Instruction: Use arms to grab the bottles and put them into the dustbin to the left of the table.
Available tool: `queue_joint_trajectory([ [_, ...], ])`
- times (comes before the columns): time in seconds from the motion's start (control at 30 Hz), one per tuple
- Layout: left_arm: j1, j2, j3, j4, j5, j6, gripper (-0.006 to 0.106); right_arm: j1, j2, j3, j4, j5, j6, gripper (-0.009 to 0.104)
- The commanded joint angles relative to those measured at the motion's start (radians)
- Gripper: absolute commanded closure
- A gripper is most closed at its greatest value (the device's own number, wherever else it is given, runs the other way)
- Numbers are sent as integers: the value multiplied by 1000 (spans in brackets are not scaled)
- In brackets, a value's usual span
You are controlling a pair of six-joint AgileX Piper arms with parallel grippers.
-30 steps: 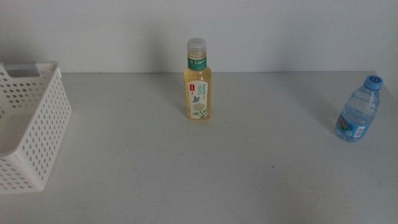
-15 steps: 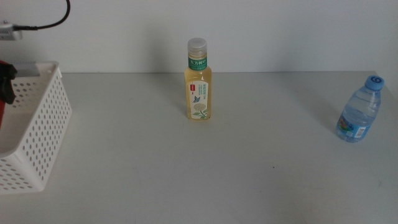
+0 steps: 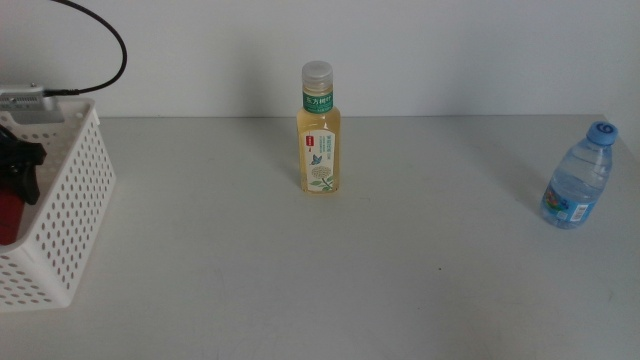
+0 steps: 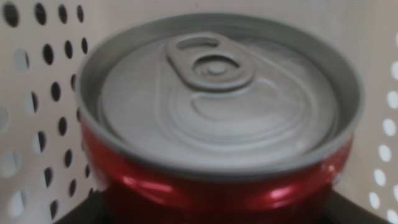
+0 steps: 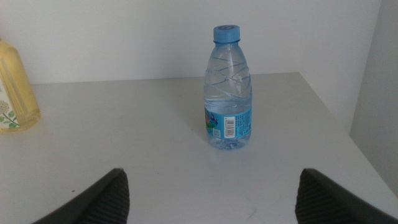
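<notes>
Red soda can fills the left wrist view, its grey lid and pull tab facing the camera, with the perforated white walls of the dustbin close on both sides of it. Dark corners at the base of that view sit against the can's lower sides, so the left gripper appears clamped on the can, though the jaws themselves are mostly hidden. In the middle view this gripper hangs inside the dustbin at the table's left edge, a patch of red showing just beneath the black fingers, and a black cable arches above it.

On the table, the pale-yellow tea bottle stands upright near the back, in the centre, well apart from the dustbin. The small water bottle with its blue cap stands upright near the right edge.

Out of the middle view, the right gripper waits low over the table with its jaws spread wide and nothing between them. The water bottle stands ahead of it, roughly on the line between the two jaws and apart from both; the tea bottle shows only at the edge of that view.
</notes>
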Motion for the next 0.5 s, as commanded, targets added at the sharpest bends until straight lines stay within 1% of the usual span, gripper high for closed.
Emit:
queue_joint_trajectory([
  [0.0, 1, -61, -29, 0, 83, -15, 89, -4, -21, -9, -17, -70, -9, 4],
  [0.13, 1, -59, -29, -1, 83, -13, 74, -4, -21, -9, -17, -70, -9, 4],
  [0.17, 1, -59, -29, -12, 83, -13, 50, -4, -21, -9, -17, -70, -9, 4],
  [0.2, -9, -62, -29, -5, 83, -13, 21, -4, -21, -9, -17, -70, -9, 4],
  [0.27, -15, -65, -38, 0, 83, -19, 8, -4, -21, -9, -17, -70, -9, 4],
  [0.3, -19, -69, -42, 0, 83, -25, 7, -4, -21, -9, -17, -70, -9, 4],
  [0.47, -46, -135, -42, 7, 83, -39, 7, -4, -21, -9, -17, -71, -9, 4],
])
